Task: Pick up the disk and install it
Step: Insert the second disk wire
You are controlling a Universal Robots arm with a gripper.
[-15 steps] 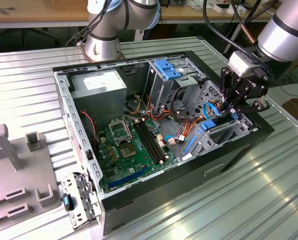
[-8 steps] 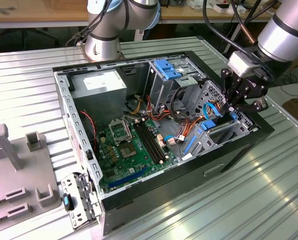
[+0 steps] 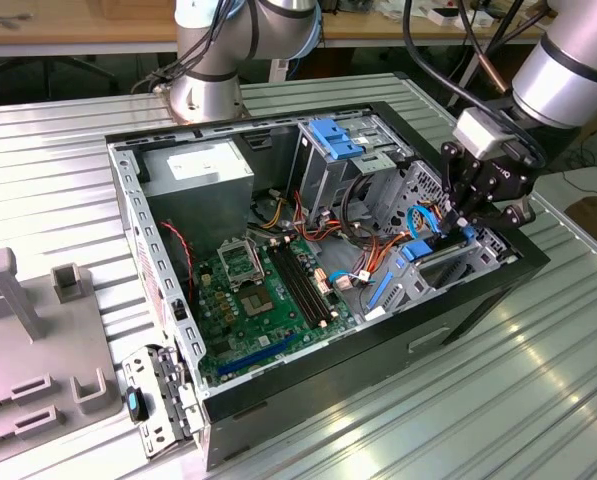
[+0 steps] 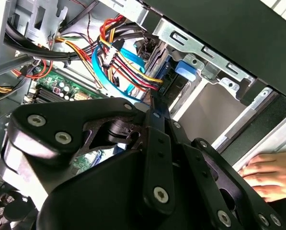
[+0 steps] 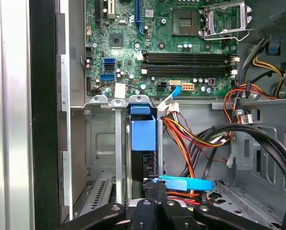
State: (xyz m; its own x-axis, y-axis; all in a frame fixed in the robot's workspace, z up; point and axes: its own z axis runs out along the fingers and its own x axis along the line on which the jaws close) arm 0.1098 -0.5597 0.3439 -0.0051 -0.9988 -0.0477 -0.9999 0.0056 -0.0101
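Note:
The disk [image 5: 143, 139] stands on edge in a slot of the metal drive bay [image 5: 102, 143] at the case's front corner; its blue carrier frame faces the motherboard and its dark body lies behind. In the second wrist view the blue carrier [image 4: 183, 72] sits under the bay's metal rail. My gripper [image 5: 153, 189] is at the disk's near end with its fingers [image 4: 157, 139] close together, shut on the disk's edge. In the exterior view the gripper [image 3: 456, 228] reaches down into the case at the exterior view's right, with the disk's blue frame [image 3: 416, 254] just below it.
Red, yellow and black cables [image 5: 190, 136] and a flat blue cable [image 5: 186, 183] crowd the space beside the bay. The motherboard [image 3: 258, 290] covers part of the case floor. A blue bracket [image 3: 333, 135] tops the rear drive cage. A person's hand [image 4: 267, 177] rests outside the case. Grey fixtures [image 3: 38, 330] lie left.

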